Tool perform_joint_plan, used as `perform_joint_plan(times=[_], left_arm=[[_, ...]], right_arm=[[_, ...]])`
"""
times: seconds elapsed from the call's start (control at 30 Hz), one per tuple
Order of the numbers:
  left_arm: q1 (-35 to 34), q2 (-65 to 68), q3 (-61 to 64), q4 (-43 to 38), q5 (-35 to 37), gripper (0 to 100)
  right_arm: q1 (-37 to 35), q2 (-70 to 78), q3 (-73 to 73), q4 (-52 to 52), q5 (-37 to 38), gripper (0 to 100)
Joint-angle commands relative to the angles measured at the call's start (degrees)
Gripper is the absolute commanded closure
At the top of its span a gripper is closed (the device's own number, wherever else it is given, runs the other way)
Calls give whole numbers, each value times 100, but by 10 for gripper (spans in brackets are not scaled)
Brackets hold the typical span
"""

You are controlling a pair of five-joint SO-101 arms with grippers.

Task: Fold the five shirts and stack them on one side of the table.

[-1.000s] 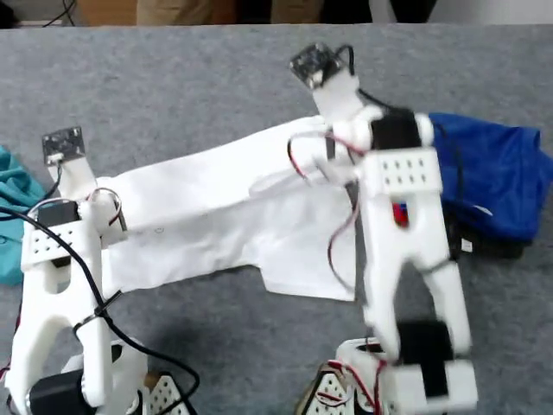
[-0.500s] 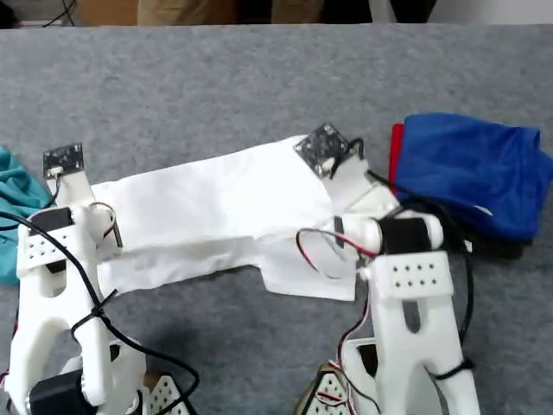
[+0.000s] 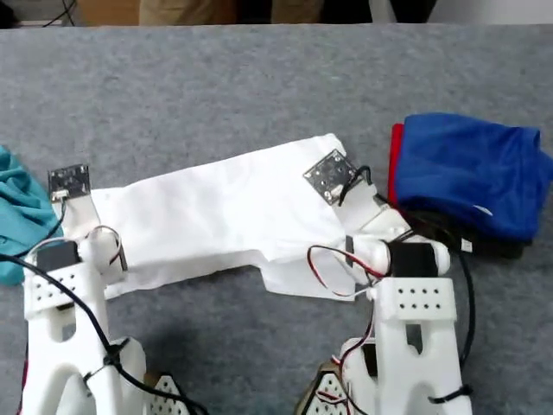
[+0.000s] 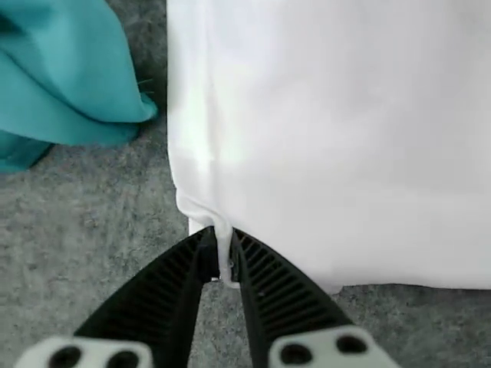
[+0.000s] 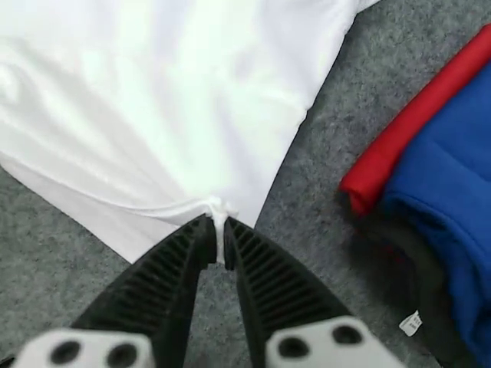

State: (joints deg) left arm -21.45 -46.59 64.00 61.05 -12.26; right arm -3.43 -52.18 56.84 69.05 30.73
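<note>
High view: two white arms stand at the near edge of the grey desk [image 3: 173, 86]. One shirt lies spread between them, and others sit at either end.
White shirt [image 3: 216, 216]: a long slanted band across the middle of the desk, with one end at each end effector. A lower layer juts out along its near edge, close to the right end effector.
Left end effector [image 4: 220, 257]: black ribbed fingers set nearly together, nipping a small pucker of the white shirt's hem at a corner. The cloth fans away ahead of the tips, flat on the desk.
Right end effector [image 5: 218, 228]: fingers likewise almost closed, gripping a small gathered fold on the white shirt's edge. Creases run out from the pinch across the cloth ahead.
Teal shirt [image 4: 61, 77]: crumpled, ahead of the left end effector and on its outer side, away from the other arm. Its nearest tip is just beside the white shirt's edge.
Red shirt [image 5: 406, 130]: a folded edge, ahead of the right end effector on its outer side. It lies apart from the white shirt, with bare desk between.
Blue shirt [image 3: 475, 169]: loosely folded, lying over the red shirt, farther out from the right end effector.
Dark garment [image 5: 418, 268]: under the red and blue shirts, near the right end effector's outer side. A small white tag shows at its edge.
</note>
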Motion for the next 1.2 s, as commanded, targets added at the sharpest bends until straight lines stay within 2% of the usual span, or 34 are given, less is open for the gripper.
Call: perform_joint_plan(times=[0.0, 0.13, 0.23, 0.77, 1.17], left_arm=[[53, -163, 62, -18, -18, 982], [53, -163, 70, -18, 35, 982], [53, -163, 79, -26, 35, 982], [18, -163, 255, -70, 0, 982], [26, -215, 527, -229, -9, 982]], right_arm=[[-127, -127, 101, 18, 70, 997], [-567, -127, 409, 18, 18, 997], [-611, -127, 453, 18, 62, 997], [277, -136, 655, 185, 879, 997], [-84, -136, 796, 202, 941, 997]])
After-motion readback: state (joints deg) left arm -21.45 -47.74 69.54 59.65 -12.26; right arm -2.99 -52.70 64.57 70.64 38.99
